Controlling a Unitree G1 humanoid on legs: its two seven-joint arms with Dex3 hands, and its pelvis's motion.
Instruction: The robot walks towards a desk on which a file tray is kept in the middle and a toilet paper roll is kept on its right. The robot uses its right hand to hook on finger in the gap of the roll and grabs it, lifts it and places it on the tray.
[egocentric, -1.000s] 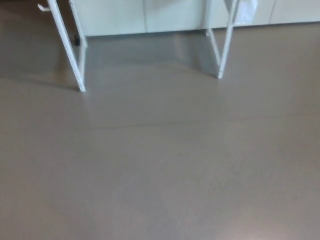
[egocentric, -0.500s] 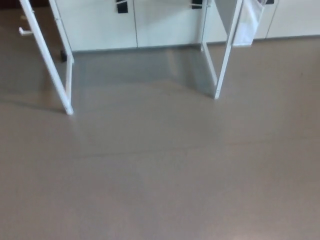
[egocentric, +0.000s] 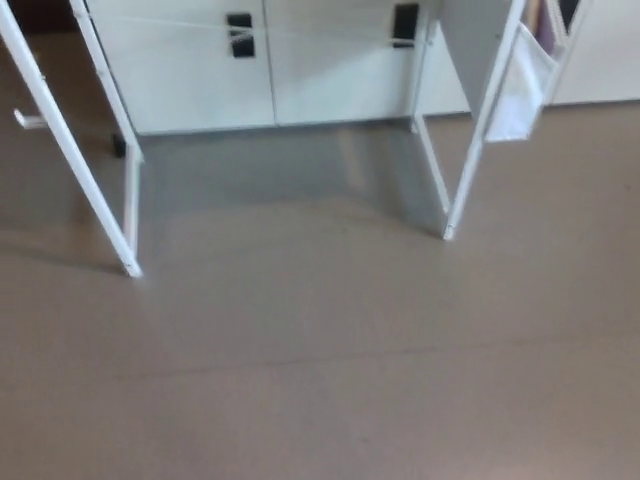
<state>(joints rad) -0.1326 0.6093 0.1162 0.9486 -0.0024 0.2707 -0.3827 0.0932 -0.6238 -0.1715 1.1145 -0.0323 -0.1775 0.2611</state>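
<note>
You cannot see the toilet paper roll or the file tray at this moment; both should be on the top of the desk, and this top is above the upper edge of the head view, so their exact place cannot be told. Also no hand of the robot appears, neither the left one nor the right one, so you cannot say if the fingers are apart, closed, or holding something. What you do see is the lower part of the desk: a white slanted leg at the left (egocentric: 100, 190) and a white leg at the right (egocentric: 465, 175), with a pale pouch or panel (egocentric: 520, 95) hanging just beside the right leg. Behind the legs stand white cabinet doors (egocentric: 270, 70) with dark handles (egocentric: 239, 34). In front of all this lies the bare brown floor (egocentric: 330, 370). I judge that the robot is in the walking step and the grasp is not begun. The risk from here is mostly in the approach: the picture is a little blurred, and with the camera looking at the floor you have no view of the roll. If the robot stops off-centre, the right hand may not reach the gap of the roll. If it goes too near, the body or a foot may hit a leg and shake the desk, and the roll could move or fall.
</note>
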